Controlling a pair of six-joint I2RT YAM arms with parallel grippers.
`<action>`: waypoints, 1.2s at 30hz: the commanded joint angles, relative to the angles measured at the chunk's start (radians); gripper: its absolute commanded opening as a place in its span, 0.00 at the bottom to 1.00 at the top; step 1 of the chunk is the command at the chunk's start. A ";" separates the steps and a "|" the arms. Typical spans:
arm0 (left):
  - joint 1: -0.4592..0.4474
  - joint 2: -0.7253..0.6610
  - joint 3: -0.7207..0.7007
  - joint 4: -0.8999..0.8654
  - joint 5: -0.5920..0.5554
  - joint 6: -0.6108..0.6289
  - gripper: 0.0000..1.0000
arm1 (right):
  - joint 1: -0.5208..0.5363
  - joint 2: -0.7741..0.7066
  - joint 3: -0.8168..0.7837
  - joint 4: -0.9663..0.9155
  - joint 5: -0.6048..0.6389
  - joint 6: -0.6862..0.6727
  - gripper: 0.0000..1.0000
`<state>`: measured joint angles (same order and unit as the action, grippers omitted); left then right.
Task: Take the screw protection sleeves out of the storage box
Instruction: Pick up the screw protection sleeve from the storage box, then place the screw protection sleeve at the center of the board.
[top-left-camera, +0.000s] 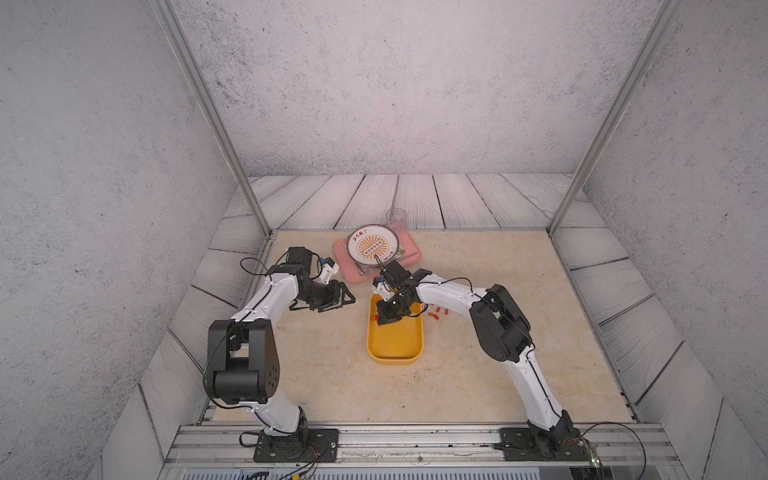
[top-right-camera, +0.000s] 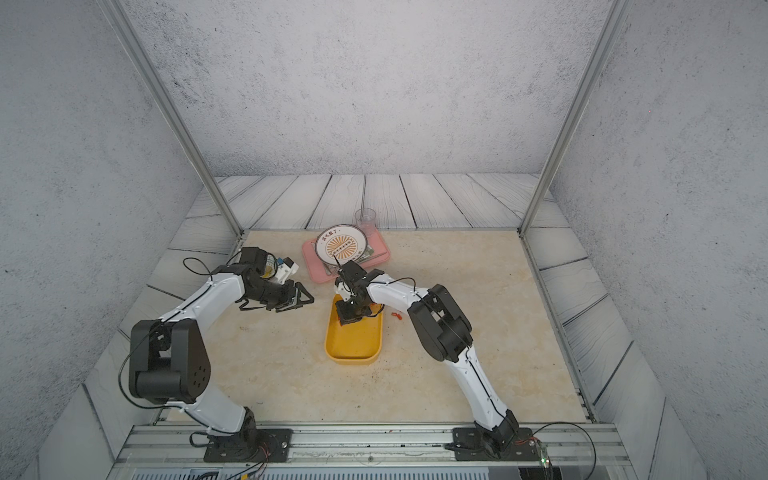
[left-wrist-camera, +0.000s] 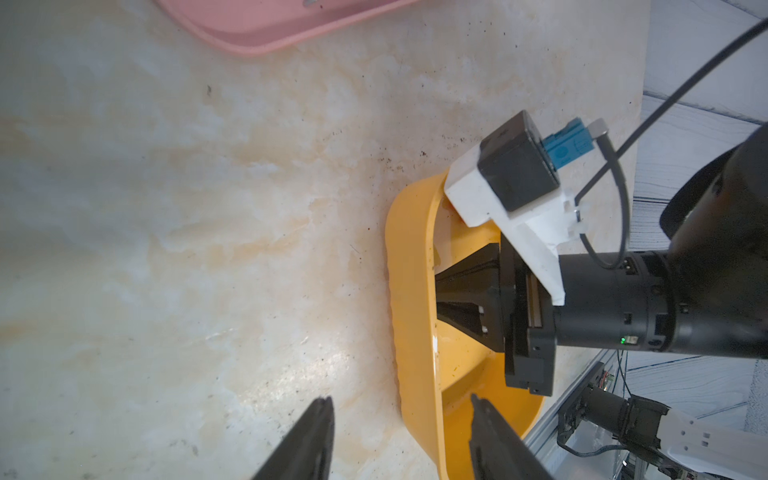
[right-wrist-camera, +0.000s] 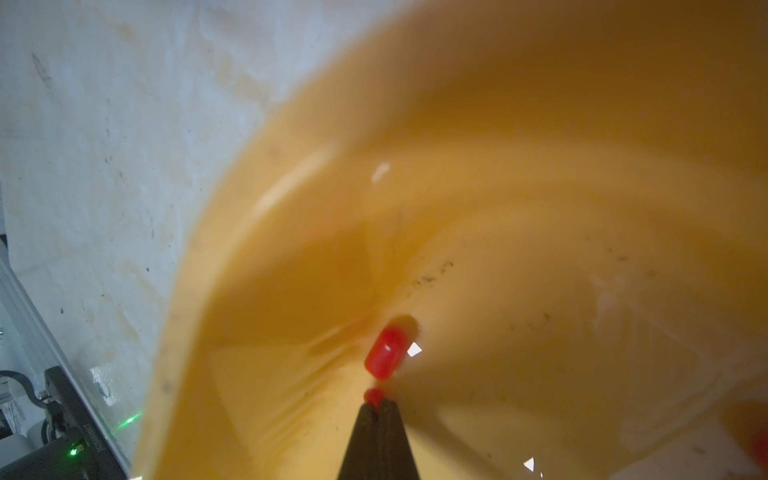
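Right wrist view: a red sleeve is pinched by the right claw inside the box; slow, straight lifting is advised.

My table carries the yellow box under my right gripper, red sleeves beside it — pink tray beyond.
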<state>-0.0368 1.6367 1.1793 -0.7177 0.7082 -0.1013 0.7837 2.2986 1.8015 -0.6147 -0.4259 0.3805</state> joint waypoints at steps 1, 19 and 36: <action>-0.031 -0.033 -0.013 -0.002 -0.005 0.026 0.57 | -0.011 -0.080 -0.028 -0.014 -0.033 -0.028 0.04; -0.145 -0.099 -0.034 -0.143 0.019 0.635 0.56 | -0.043 -0.149 -0.076 0.003 -0.081 -0.083 0.03; -0.236 -0.070 -0.009 -0.112 -0.145 0.872 0.56 | -0.173 -0.328 -0.148 -0.091 -0.201 -0.258 0.03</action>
<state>-0.2691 1.5528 1.1439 -0.8165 0.6113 0.7017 0.6403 2.0666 1.6711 -0.6601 -0.5842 0.1947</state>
